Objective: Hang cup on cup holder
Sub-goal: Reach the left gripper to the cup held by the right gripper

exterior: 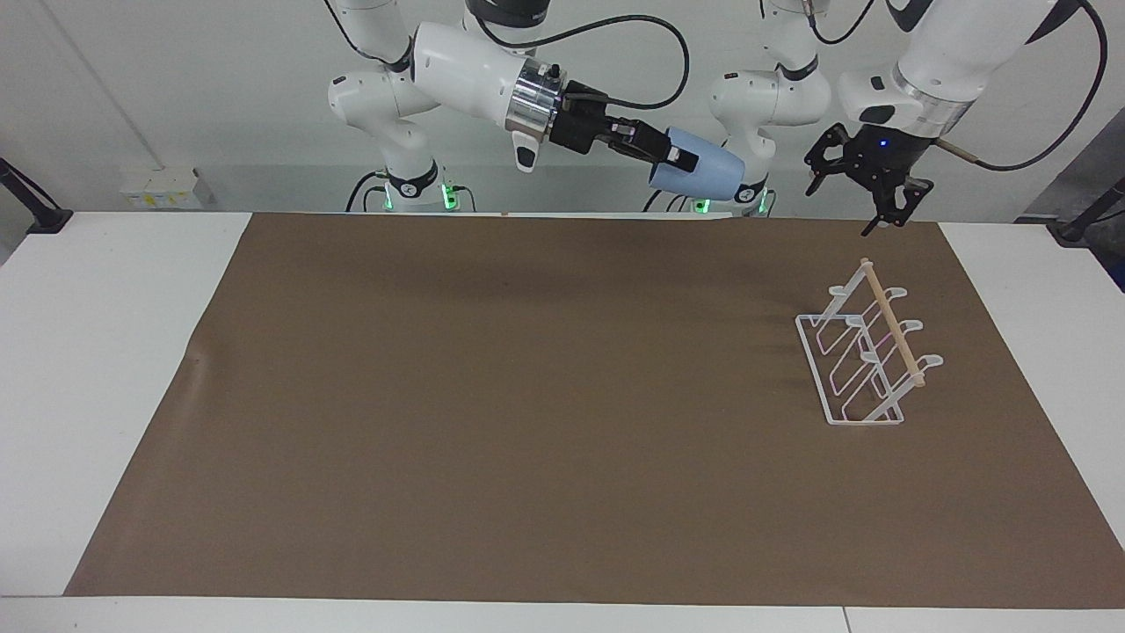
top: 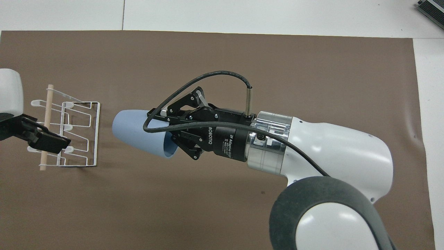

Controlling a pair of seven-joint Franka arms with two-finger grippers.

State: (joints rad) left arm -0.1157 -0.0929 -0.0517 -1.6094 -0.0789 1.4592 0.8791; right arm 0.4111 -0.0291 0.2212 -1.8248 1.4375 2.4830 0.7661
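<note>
Pincer work up high: the right pincer (exterior: pixel 675 158) was pinching the rim of the small light-blue plastic tumbler (exterior: pixel 700 172), one finger inside the mouth and one outside. That cup hung tipped on its side in the air over the brown mat (exterior: pixel 527 396), its narrow base pointing toward the left arm's end of the desk (exterior: pixel 105 352). Down on the mat sat the white wire cup holder with looped prongs and a light wooden dowel along its top (exterior: pixel 866 347), well apart from the cup and with nothing hung on its prongs. Over that holder hovered the left pincer (exterior: pixel 857 193), fingers spread wide and holding nothing, clear of the dowel in the facing view.
</note>
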